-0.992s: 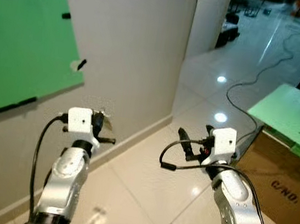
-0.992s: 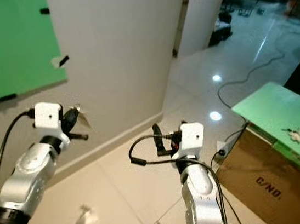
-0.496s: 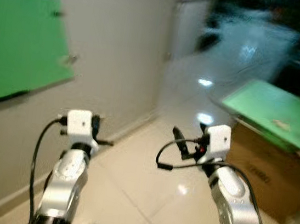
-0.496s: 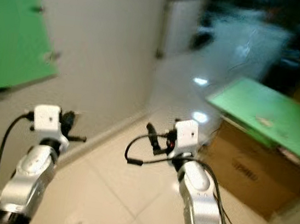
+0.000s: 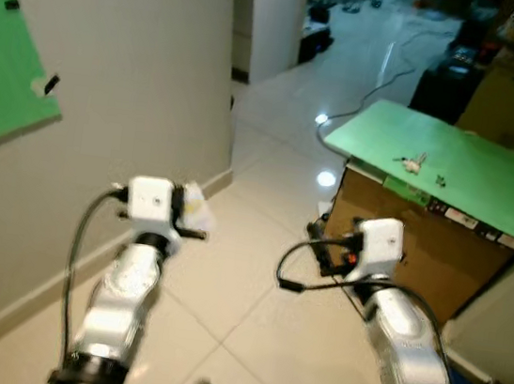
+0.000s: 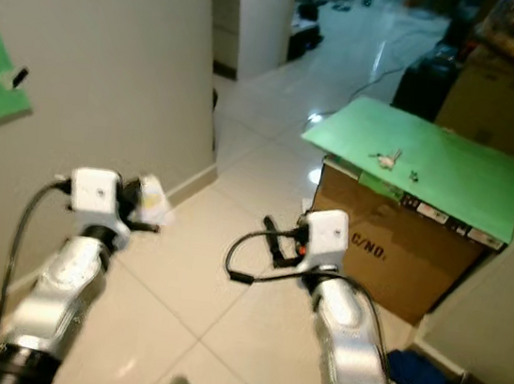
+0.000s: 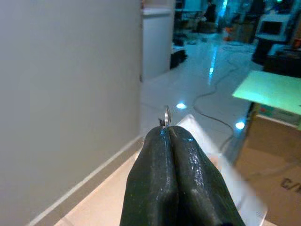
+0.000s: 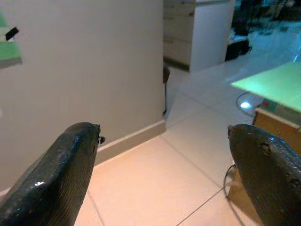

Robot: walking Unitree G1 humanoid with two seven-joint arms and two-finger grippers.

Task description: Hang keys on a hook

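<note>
A cardboard box (image 5: 420, 247) topped by a green board (image 5: 487, 175) stands on glossy tile floor (image 5: 253, 296).

Both silver arms were raised out front, elbows bent. The left gripper (image 7: 168, 136) had its black fingers pressed tight together, pinching a thin metal ring at the tips. The right gripper (image 8: 164, 155) held its fingers spread wide apart.

Silver keys (image 5: 414, 163) flat on green board (image 5: 468, 172)
</note>
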